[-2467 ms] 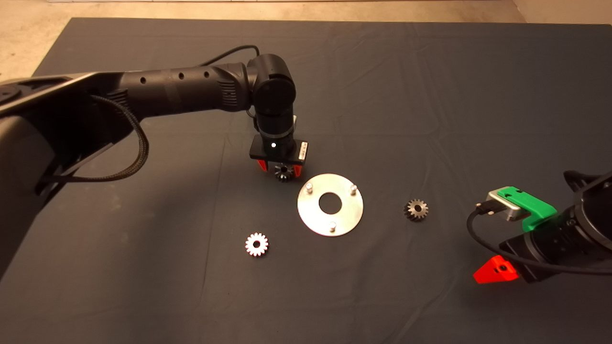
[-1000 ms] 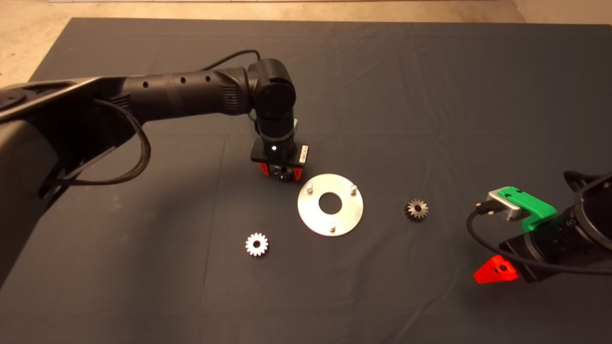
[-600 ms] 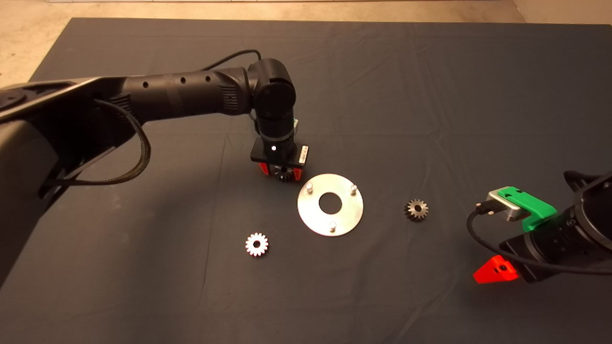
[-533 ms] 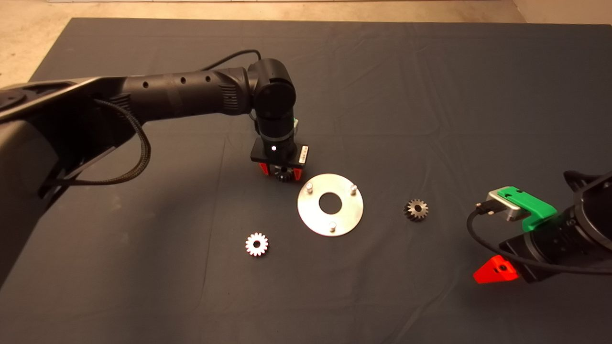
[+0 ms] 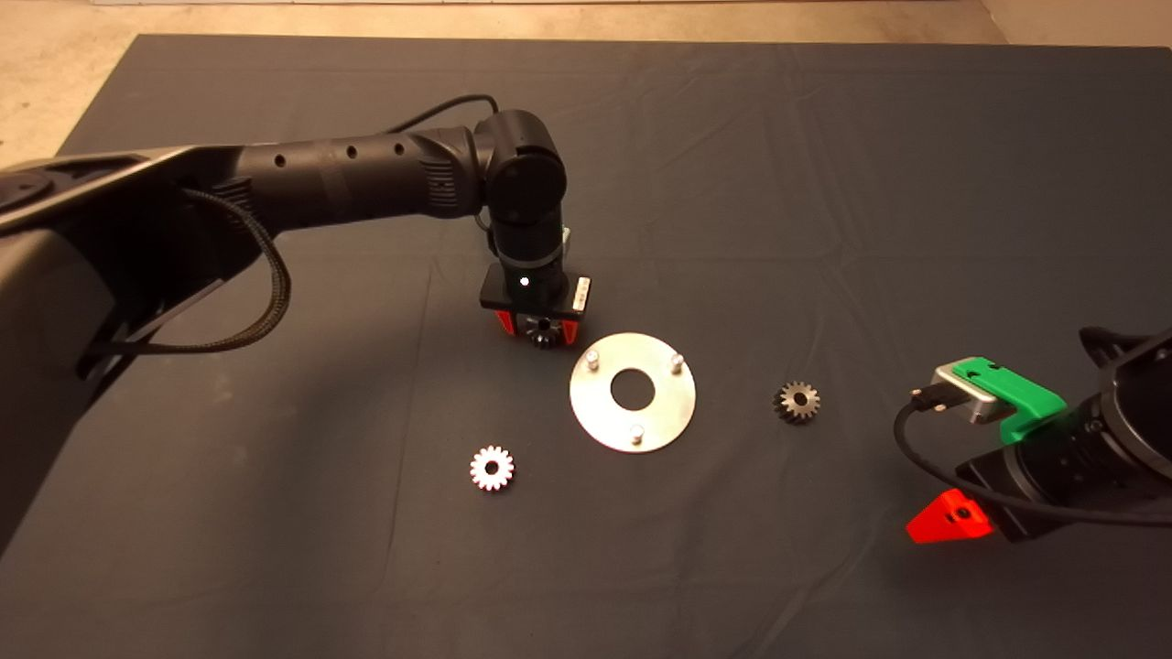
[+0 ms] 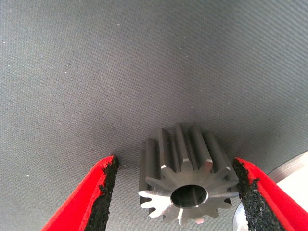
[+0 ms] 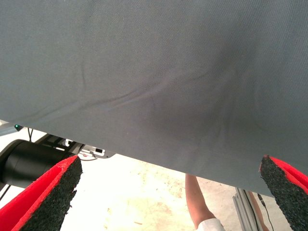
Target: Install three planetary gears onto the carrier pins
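Observation:
My left gripper (image 5: 538, 333) is low over the mat just beyond the plate's far-left edge, straddling one planetary gear (image 5: 545, 340). In the left wrist view this gear (image 6: 185, 179) lies on the mat between the open fingers. One pad (image 6: 251, 197) is at its teeth and the other pad (image 6: 105, 195) stands a small gap away. The round silver plate (image 5: 632, 430) carries three bare carrier pins (image 5: 592, 359) (image 5: 677, 363) (image 5: 637, 433). A shiny gear (image 5: 492, 468) lies to the plate's near left and a dark gear (image 5: 797, 401) to its right. My right gripper (image 5: 948, 518) is parked at the lower right, open.
The plate's rim (image 6: 294, 169) shows beside the left gripper's finger. The right wrist view has the mat's edge, the floor beyond and a person's arm (image 7: 197, 204). The dark mat (image 5: 824, 183) is wrinkled in places.
My left gripper has come down over the gear, so its fingers now flank it. Over the last second it has barely moved. The right arm, plate and other gears are still.

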You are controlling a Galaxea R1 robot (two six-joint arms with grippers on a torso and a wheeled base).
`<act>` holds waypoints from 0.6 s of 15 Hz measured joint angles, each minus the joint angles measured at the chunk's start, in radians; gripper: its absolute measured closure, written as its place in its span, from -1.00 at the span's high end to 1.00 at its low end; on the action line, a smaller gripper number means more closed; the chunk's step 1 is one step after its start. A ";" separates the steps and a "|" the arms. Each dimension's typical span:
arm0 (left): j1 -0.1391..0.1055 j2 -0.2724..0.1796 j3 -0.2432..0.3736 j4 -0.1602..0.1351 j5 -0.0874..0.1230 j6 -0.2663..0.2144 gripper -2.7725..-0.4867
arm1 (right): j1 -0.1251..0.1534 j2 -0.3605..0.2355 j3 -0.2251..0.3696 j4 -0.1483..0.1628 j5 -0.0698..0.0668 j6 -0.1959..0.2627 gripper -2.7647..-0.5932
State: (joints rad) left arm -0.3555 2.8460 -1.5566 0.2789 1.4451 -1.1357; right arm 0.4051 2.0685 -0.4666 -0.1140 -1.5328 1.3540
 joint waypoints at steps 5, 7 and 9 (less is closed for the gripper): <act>-0.002 0.002 -0.002 -0.001 -0.002 0.000 0.03 | 0.020 0.000 0.000 0.002 0.000 0.000 0.99; -0.002 0.002 -0.002 -0.001 -0.002 0.001 0.03 | 0.023 0.000 0.001 0.002 0.000 0.000 0.99; -0.002 0.002 -0.002 -0.002 -0.002 0.010 0.03 | 0.028 0.000 0.001 0.003 0.000 0.000 0.99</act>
State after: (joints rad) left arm -0.3572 2.8481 -1.5585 0.2770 1.4432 -1.1262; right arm 0.4330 2.0685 -0.4655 -0.1115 -1.5328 1.3543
